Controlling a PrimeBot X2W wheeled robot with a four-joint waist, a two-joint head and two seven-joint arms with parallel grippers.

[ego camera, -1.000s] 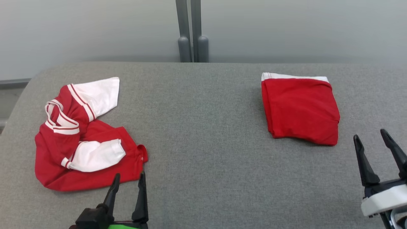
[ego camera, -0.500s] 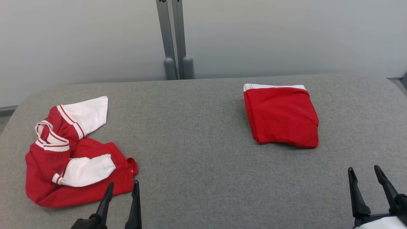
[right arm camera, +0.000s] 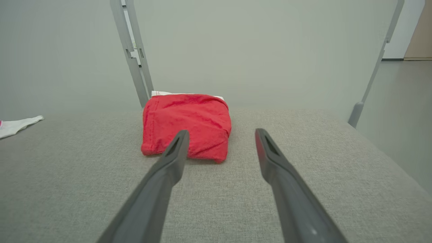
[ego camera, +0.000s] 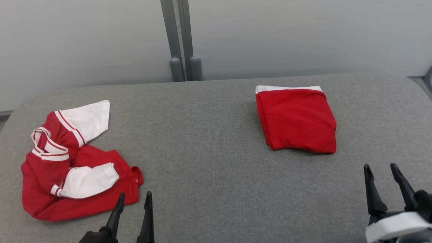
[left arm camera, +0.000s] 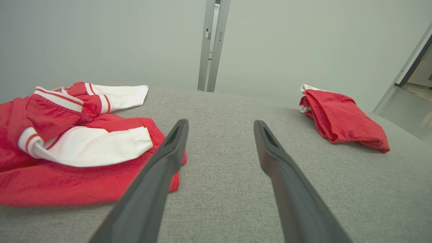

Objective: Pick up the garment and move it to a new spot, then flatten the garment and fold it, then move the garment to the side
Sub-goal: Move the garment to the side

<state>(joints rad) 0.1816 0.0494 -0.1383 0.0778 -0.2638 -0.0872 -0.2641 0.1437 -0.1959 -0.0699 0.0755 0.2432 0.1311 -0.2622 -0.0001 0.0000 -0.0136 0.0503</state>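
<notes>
While the whole head view has slid sideways over the last second, posts, wall and cloth together, that is the camera turning and not the things. The grey padded table [ego camera: 216,145] bears the same two red-and-white pieces, unchanged in shape. The crumpled garment [ego camera: 77,168] lies in a heap at the table's left, white sleeves thrown across the red. The folded garment [ego camera: 297,121] sits squared at the far right and looks finished and set aside. So I judge the heap to be the piece now in hand, with its pick-up not yet begun. The left gripper [ego camera: 135,193] has its fingers apart and empty, tips just beside the heap's near hem. The right gripper [ego camera: 379,165], likewise apart and empty, points toward the folded piece from short of it.
</notes>
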